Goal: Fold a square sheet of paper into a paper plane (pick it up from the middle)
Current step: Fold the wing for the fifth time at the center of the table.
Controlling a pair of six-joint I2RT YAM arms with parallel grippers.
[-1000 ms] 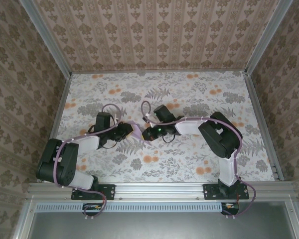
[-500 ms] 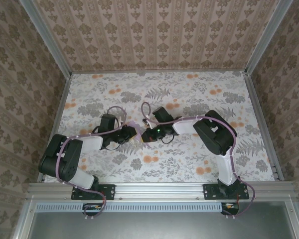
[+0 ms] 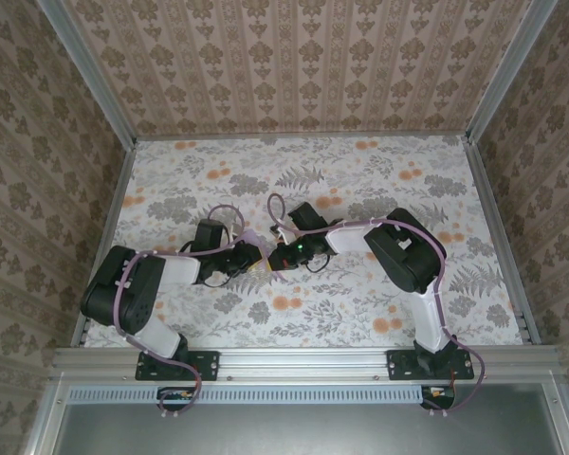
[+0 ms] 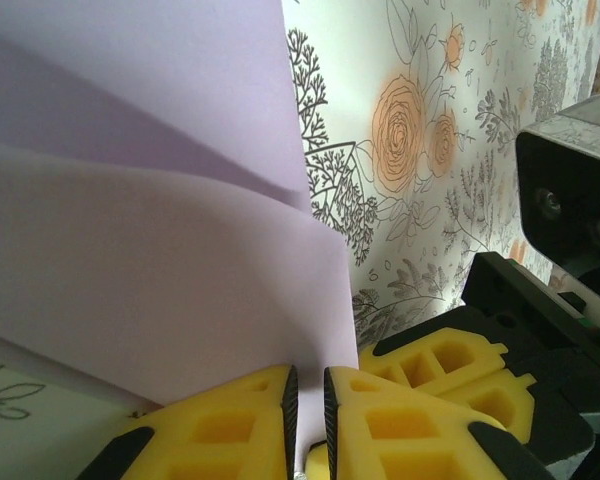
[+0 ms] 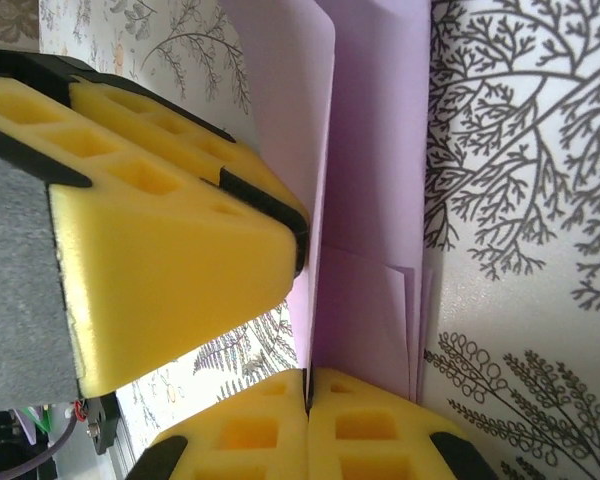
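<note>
Table (image 3: 360,171) with floral cover, grey leaves and orange blooms, folded lilac paper (image 4: 160,260) at centre

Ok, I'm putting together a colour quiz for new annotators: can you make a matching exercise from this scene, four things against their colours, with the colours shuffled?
Things:
1. square sheet of paper
2. left gripper's pads
3. table
4. back wall

Colours:
A. yellow
B. beige-brown damask pattern
C. lilac
D. white with grey leaves and orange flowers

Pairs: 1-C, 2-A, 3-D, 4-B
</note>
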